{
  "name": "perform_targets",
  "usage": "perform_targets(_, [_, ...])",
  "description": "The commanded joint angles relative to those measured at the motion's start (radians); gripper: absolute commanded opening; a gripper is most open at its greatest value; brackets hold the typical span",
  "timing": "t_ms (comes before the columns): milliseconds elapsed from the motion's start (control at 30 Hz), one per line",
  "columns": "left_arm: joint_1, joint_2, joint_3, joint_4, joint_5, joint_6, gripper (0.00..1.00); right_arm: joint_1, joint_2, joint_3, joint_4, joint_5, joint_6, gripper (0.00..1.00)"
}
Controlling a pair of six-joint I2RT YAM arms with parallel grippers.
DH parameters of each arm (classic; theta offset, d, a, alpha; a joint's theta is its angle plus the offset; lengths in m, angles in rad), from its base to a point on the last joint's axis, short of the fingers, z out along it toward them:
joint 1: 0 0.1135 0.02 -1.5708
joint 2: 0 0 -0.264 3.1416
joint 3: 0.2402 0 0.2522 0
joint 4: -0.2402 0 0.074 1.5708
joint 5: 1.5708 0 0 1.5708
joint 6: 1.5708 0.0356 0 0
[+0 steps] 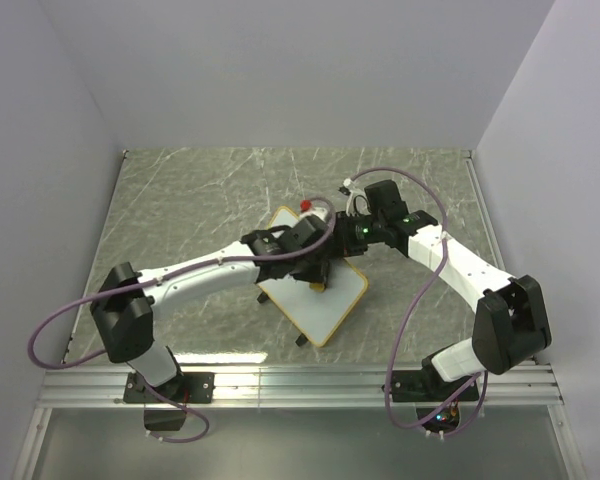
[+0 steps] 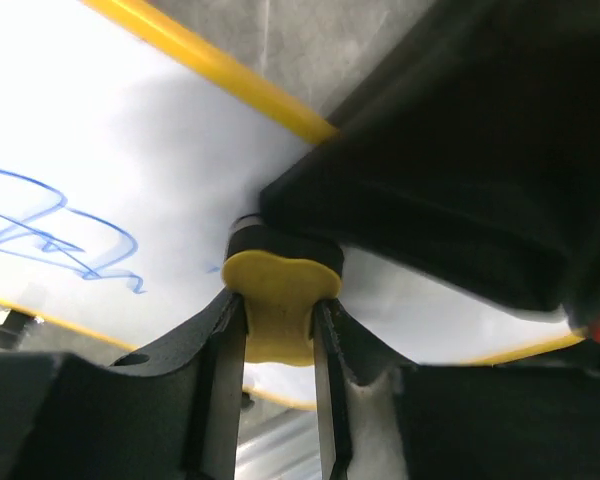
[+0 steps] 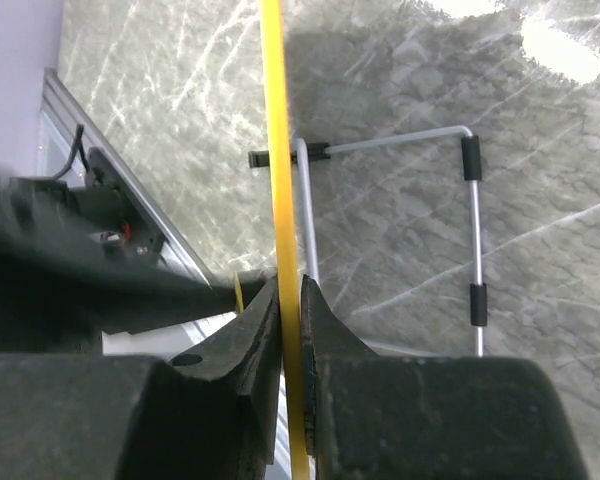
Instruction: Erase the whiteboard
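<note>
The whiteboard (image 1: 330, 308) is white with a yellow rim and lies tilted at the table's middle. In the left wrist view its face (image 2: 100, 150) carries blue scribbles at the left. My left gripper (image 2: 278, 325) is shut on the yellow bone-shaped eraser (image 2: 277, 300), whose black pad end touches the board face. In the top view the left gripper (image 1: 315, 268) is over the board. My right gripper (image 3: 291, 310) is shut on the board's yellow rim (image 3: 276, 150), seen edge-on. In the top view the right gripper (image 1: 332, 238) is at the board's far edge.
A red-capped marker (image 1: 306, 205) lies at the board's far corner. The board's wire stand with black feet (image 3: 472, 158) shows in the right wrist view over the grey marble tabletop (image 1: 180, 210). A metal rail (image 1: 300, 380) runs along the near edge.
</note>
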Motion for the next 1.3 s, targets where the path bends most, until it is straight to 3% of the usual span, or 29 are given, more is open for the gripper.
perform_targets(0, [0.132, -0.046, -0.059, 0.219, -0.028, -0.021, 0.0, 0.034, -0.022, 0.01, -0.088, -0.011, 0.039, 0.0])
perform_targets(233, [0.319, -0.047, -0.216, 0.294, 0.035, 0.007, 0.0, 0.037, -0.013, 0.027, -0.103, -0.002, 0.029, 0.0])
perform_targets(400, [0.363, -0.013, -0.355, 0.355, 0.067, -0.03, 0.0, 0.036, -0.008, 0.04, -0.115, 0.007, 0.02, 0.0])
perform_targets(633, [0.363, 0.041, -0.42, 0.406, 0.105, -0.065, 0.0, 0.037, -0.002, 0.04, -0.117, 0.013, 0.019, 0.0])
perform_targets(800, [0.291, -0.026, -0.334, 0.38, 0.112, -0.065, 0.0, 0.037, 0.01, 0.044, -0.114, 0.013, 0.017, 0.0])
perform_targets(967, [0.133, -0.057, -0.225, 0.38, 0.101, -0.068, 0.0, 0.037, 0.03, 0.066, -0.115, 0.01, 0.017, 0.0])
perform_targets(1267, [0.122, -0.039, -0.104, 0.341, 0.078, -0.038, 0.0, 0.036, 0.038, 0.073, -0.112, -0.001, 0.02, 0.0])
